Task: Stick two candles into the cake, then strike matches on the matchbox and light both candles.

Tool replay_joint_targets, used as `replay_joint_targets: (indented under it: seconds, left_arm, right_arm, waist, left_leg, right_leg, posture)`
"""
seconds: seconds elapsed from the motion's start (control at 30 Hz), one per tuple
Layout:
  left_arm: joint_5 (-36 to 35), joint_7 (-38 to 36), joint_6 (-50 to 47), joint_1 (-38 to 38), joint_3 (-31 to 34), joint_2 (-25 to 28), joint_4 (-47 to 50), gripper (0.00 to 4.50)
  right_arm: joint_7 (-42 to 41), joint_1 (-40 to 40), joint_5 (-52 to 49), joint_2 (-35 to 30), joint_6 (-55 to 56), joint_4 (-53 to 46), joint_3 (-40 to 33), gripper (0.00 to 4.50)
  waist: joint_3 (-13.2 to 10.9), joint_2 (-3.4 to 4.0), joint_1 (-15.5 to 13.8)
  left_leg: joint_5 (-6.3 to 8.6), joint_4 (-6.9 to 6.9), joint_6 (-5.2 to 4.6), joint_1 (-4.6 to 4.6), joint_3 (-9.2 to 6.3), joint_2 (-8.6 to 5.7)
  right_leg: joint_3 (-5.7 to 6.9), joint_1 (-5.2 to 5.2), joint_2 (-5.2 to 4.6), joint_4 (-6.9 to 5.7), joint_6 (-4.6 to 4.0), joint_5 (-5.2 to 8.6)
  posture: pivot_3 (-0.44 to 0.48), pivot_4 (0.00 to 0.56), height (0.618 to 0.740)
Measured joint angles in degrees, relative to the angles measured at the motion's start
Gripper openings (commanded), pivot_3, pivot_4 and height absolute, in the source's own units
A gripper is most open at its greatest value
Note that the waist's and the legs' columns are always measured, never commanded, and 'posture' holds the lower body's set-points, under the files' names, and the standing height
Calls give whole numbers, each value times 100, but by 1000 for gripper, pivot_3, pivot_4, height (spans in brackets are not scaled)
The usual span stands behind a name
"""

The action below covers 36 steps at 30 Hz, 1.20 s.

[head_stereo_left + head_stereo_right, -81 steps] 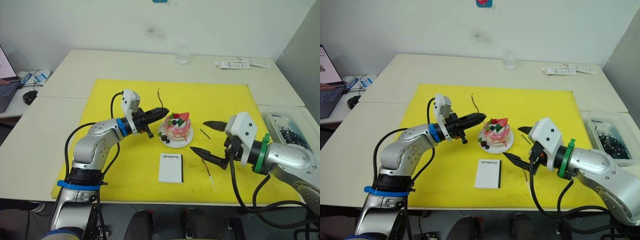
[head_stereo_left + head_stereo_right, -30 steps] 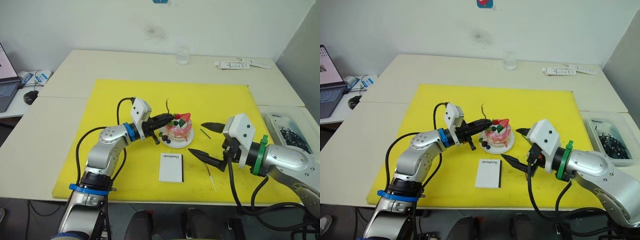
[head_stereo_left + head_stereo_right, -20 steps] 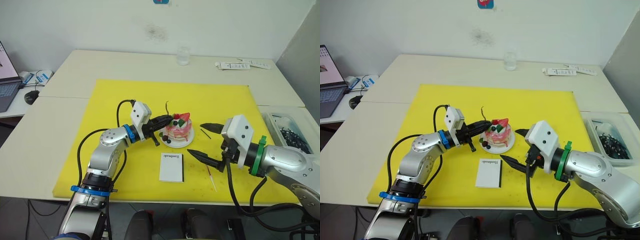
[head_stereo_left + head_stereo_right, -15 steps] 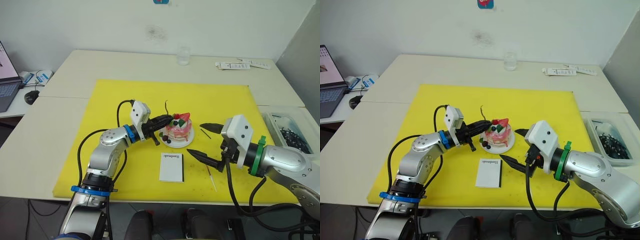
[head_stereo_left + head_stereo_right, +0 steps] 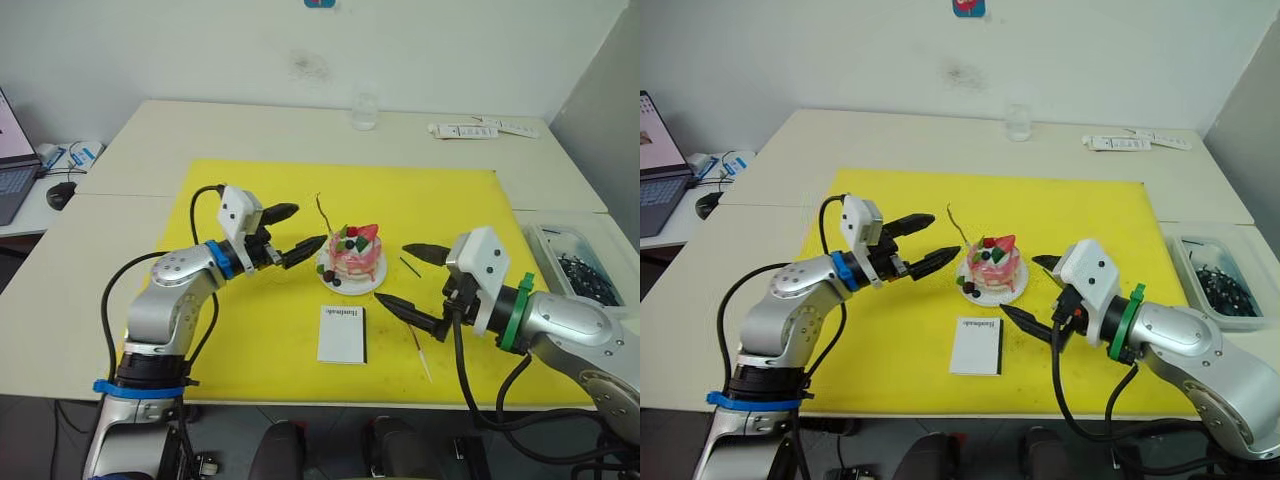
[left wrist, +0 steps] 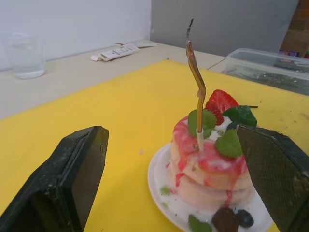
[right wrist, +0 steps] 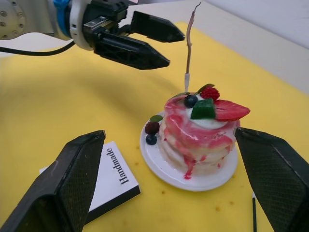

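Left wrist view: one candle (image 6: 197,92) stands planted in the cake (image 6: 212,162) mid-mat. The left gripper (image 5: 290,233) is spread wide, empty, just beside it. The second candle (image 5: 419,344) lies near the mat's front edge beneath the right gripper (image 5: 408,283), agape and empty; matchbox (image 5: 341,333) untouched.
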<state>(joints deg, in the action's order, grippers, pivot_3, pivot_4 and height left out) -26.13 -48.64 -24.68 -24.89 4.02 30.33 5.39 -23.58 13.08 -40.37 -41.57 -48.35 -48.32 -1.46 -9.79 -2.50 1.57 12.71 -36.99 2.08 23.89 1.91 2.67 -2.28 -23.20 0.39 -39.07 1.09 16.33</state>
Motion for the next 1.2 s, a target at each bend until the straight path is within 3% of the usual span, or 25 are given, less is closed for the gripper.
replay_joint_targets:
  seconds: [0.2,0.3,0.43,0.63,1.0,1.1,1.2]
  left_arm:
    - [-759,-837,-1004,788,198,1236,1022,4491]
    - [-1059,-1170,-1265,1147,143,1471,1509,4491]
    - [-1455,-1457,-1452,1610,-271,1484,2395,4491]
    - [-1418,-1519,-1342,1637,-671,1434,2585,4491]
    - [-1392,-1578,-1195,1597,-898,1362,2577,4491]
    - [-1389,-1560,-1190,1624,-945,1334,2580,4500]
    - [-1389,-1546,-1193,1622,-955,1334,2579,4500]
  right_arm:
    - [39,-790,151,-102,145,-245,-579,4500]
    - [33,-1443,425,-151,264,-372,-646,4500]
    - [122,-2636,1193,-173,605,-533,-478,4500]
    - [403,-3537,1804,192,796,-545,-300,4500]
    - [853,-3539,2143,805,437,-554,467,4500]
    - [945,-3491,2164,902,239,-553,587,3888]
    - [995,-3487,2189,916,118,-553,631,2878]
  waist:
    - [0,1,8]
    - [-1,3,-13]
    - [1,4,-13]
    - [6,8,-4]
    - [6,9,5]
    - [6,9,1]
    - [6,9,1]
  left_leg:
    - [0,9,0,0,-3,7]
    - [0,6,0,0,-3,4]
    - [0,-1,0,-4,5,-6]
    - [-12,-4,-16,-17,4,2]
    - [-13,-1,-19,-12,3,2]
    - [-13,0,-19,-12,1,2]
    - [-13,-1,-19,-12,3,2]
  right_leg:
    - [3,-3,-6,4,0,2]
    - [8,-2,-24,4,-1,2]
    - [0,3,-35,1,0,1]
    - [-5,4,-23,0,-26,-28]
    - [-9,-1,-16,6,-33,-28]
    - [-7,-1,-16,6,-34,-27]
    - [-9,-1,-16,6,-35,-27]
  posture:
    - [0,150,740]
    - [0,150,740]
    - [0,150,740]
    - [0,150,740]
    - [0,150,740]
    - [0,150,740]
    - [0,150,740]
